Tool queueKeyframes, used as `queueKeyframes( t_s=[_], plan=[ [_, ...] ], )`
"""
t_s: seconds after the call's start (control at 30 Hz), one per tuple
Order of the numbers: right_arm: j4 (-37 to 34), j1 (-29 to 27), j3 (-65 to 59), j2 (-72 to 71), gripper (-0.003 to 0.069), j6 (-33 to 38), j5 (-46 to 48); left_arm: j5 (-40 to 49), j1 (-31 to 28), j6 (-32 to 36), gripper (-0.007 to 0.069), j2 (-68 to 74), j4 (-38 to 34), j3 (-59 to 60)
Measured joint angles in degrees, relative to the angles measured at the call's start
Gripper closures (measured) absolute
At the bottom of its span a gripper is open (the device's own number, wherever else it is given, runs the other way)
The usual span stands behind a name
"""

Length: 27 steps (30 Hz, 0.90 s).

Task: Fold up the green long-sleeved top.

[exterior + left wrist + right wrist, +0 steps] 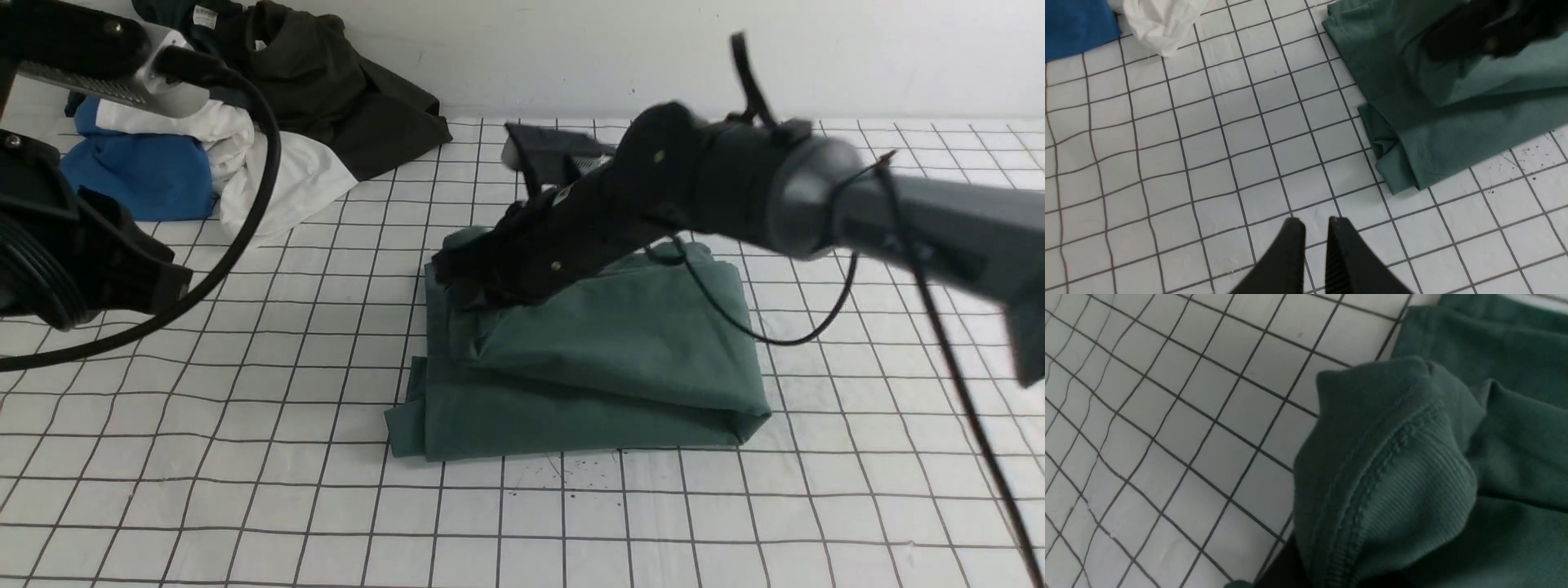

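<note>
A white surface (245,490) ruled with a dark grid is spreading out beneath the jaws, its covering wrinkling slightly so the lines are wavering. A plain white wall (571,49) is rising along the far edge. Soft, even light is falling across everything, casting only faint shadows. Small dark specks (563,482) are dotting the grid.

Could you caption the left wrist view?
Left claw hangs over gridded table, beside the folded green top.
</note>
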<state>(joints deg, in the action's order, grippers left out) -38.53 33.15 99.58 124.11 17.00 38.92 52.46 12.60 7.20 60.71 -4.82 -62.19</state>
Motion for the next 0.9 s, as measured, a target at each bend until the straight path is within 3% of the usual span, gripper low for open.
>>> queueKeyframes(
  t_s=[0.07,0.1,0.13,0.23,0.4,0.5,0.6,0.77,0.9],
  plan=[
    [-3.70,0.10,1.16,2.39,0.0551,2.20,-0.70,0.00,0.00,0.00,0.0560,0.00,-0.04,0.02],
    [-6.23,-0.28,2.50,3.40,0.0491,3.04,-0.18,-0.27,0.00,0.04,0.0560,0.00,-0.04,0.45],
    [-6.52,-0.37,2.71,3.37,0.0482,3.12,-0.18,-0.33,0.00,0.04,0.0560,0.00,-0.04,0.61],
    [-8.42,-1.82,8.91,2.71,0.0354,4.38,5.15,-2.13,0.00,0.04,0.0560,0.00,-0.31,2.59],
    [-4.24,-3.54,15.38,1.13,0.0319,5.06,15.05,-5.27,0.00,1.55,0.0560,-2.06,-1.58,4.09],
    [1.67,-3.36,16.54,1.51,0.0377,5.08,22.21,-10.94,0.00,6.28,0.0560,-7.85,-4.90,5.17],
    [2.91,-2.62,16.59,3.61,0.0442,5.12,23.40,-16.34,0.00,9.61,0.0560,-12.07,-7.71,7.56],
    [-1.17,0.83,16.59,11.98,0.0599,6.49,18.51,-28.00,0.00,22.56,0.0560,-24.59,-14.20,17.28],
    [-6.19,2.74,16.59,15.49,0.0663,9.80,15.75,-35.41,0.00,29.17,0.0560,-32.52,-16.77,23.99]
  ],
)
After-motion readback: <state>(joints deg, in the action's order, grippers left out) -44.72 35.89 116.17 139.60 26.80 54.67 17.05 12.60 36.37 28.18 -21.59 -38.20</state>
